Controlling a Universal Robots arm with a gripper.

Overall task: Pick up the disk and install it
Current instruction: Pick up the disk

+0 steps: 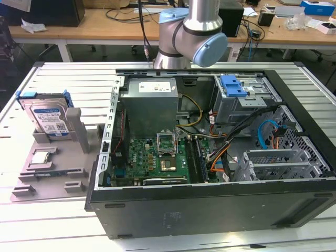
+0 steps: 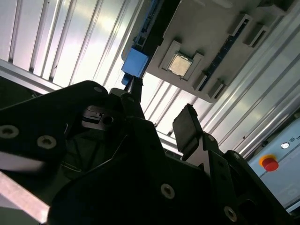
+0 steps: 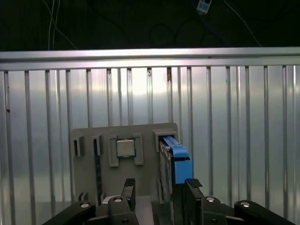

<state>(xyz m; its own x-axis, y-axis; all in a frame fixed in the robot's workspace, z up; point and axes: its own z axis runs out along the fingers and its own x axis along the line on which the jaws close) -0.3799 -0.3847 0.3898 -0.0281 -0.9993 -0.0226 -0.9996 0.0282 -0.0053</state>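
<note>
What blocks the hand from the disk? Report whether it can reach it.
Probably yes: the disk stands upright in the grey holder, upper edge exposed, and nothing lies between it and the open hand.

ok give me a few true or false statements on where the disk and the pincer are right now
1. The disk stands upright in the grey holder, outside the computer case. True.
2. The pincer is shut on the disk. False: in both wrist views it is open and empty.
3. A small square chip sits in the same holder. True.
4. The case is closed. False: it is open, with the motherboard showing.
</note>
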